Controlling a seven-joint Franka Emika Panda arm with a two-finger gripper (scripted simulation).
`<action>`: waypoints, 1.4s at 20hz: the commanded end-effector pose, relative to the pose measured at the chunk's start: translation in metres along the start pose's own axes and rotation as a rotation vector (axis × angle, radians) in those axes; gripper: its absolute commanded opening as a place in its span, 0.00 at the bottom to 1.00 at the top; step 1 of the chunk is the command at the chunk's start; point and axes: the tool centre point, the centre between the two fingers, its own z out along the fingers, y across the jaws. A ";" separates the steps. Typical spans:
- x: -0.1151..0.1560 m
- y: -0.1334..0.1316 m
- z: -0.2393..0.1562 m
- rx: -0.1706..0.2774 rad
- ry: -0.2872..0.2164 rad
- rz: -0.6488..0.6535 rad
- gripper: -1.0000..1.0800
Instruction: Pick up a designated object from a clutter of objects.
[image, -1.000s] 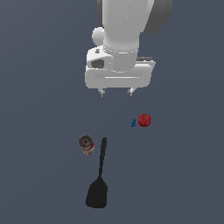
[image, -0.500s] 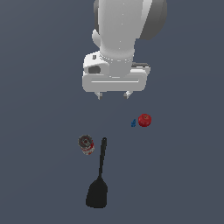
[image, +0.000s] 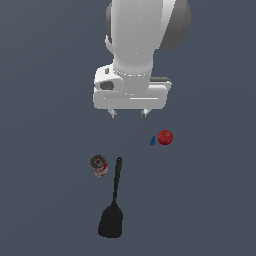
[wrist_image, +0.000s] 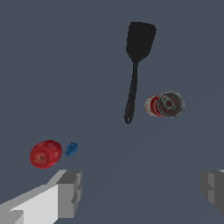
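The white Panda arm (image: 142, 40) filled the upper middle of the exterior view, the biggest thing in the scene, with its broad wrist block sitting just above the claw. The claw (image: 129, 114) hung in the air over the dark grey floor (image: 45, 200), holding nothing. Its two fingers (wrist_image: 70, 192) stood wide apart, as the wrist view showed plainly, with bare floor between them.

The black spatula (image: 113, 205) was the longest of the loose things. It lay flat on the floor, well apart from the claw and below it in the exterior view. Its thin handle pointed up toward the claw and its broad blade lay at the far end, farthest from the fingers. Nothing touched it.

The red-and-white can (image: 98, 165) stood upright just beside the handle's tip, toward the exterior view's left, nearer the claw than the blade was. A narrow gap seemed to part it from the handle.

The red round object (image: 165, 137) sat to the exterior view's right of the claw, lower in that view and well apart from the spatula.

The tiny blue piece (image: 152, 140) lay just beside the red object, on the side facing the claw; whether the two touched could not be told.
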 end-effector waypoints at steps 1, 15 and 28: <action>0.008 0.001 0.006 0.002 0.000 0.007 0.96; 0.083 0.017 0.080 0.022 0.009 0.078 0.96; 0.142 0.037 0.185 0.039 0.018 0.159 0.96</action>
